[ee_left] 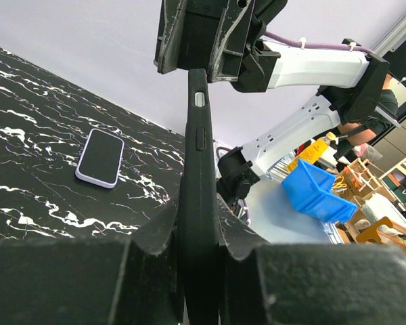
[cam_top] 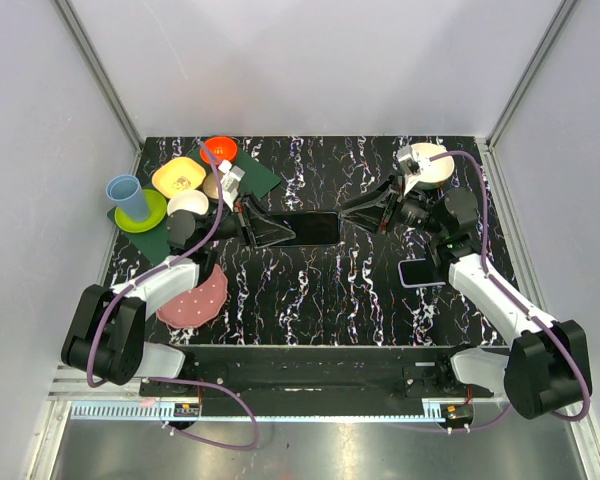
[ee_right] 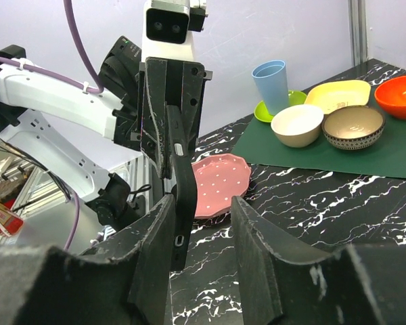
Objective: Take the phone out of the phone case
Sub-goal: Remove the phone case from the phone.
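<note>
A black phone case (cam_top: 305,228) hangs, its broad face towards the top camera, above the table's middle, between both grippers. My left gripper (cam_top: 265,232) is shut on its left end; in the left wrist view the case (ee_left: 197,169) runs up from between my jaws (ee_left: 199,223). My right gripper (cam_top: 365,212) is open around the case's right end; in the right wrist view the case (ee_right: 183,183) lies against the left finger, with a gap to the right finger (ee_right: 203,210). A phone with a lavender rim (cam_top: 420,272) lies screen up on the table by the right arm and also shows in the left wrist view (ee_left: 100,157).
A pink dotted plate (cam_top: 195,298) lies at the front left. A green mat (cam_top: 255,180) at the back left carries several bowls, a blue cup (cam_top: 128,197) on a green plate and an orange bowl (cam_top: 219,150). A tan bowl (cam_top: 430,165) stands at the back right.
</note>
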{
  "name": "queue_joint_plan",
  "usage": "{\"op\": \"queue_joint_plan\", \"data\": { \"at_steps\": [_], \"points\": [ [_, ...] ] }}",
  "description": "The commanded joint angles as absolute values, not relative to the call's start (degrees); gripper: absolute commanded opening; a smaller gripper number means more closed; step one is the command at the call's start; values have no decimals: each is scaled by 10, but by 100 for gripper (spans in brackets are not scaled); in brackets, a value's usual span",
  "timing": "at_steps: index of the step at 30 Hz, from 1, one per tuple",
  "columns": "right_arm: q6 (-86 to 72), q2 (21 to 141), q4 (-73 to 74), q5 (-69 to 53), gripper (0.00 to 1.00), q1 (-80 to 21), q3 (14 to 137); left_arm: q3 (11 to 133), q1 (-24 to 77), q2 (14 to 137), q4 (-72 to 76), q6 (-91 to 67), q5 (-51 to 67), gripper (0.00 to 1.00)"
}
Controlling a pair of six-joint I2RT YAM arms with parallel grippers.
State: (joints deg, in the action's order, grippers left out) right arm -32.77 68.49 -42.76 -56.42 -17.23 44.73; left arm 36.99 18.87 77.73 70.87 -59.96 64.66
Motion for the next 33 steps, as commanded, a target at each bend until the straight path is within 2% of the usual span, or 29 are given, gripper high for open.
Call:
{"op": "queue_joint_plan", "data": {
  "at_steps": [1,18,26,33],
  "points": [
    [-340,684,-470,-558,42,-171,448,376,192,765,871,-587,634,0],
    [-370,696,-492,-588,34,-173,452,377,197,766,862,-580,635,0],
    [-381,704,-497,-606,26,-176,456,376,198,768,858,-575,634,0],
    [-405,711,-506,-611,12,-178,458,376,199,768,863,-573,642,0]
  ]
}}
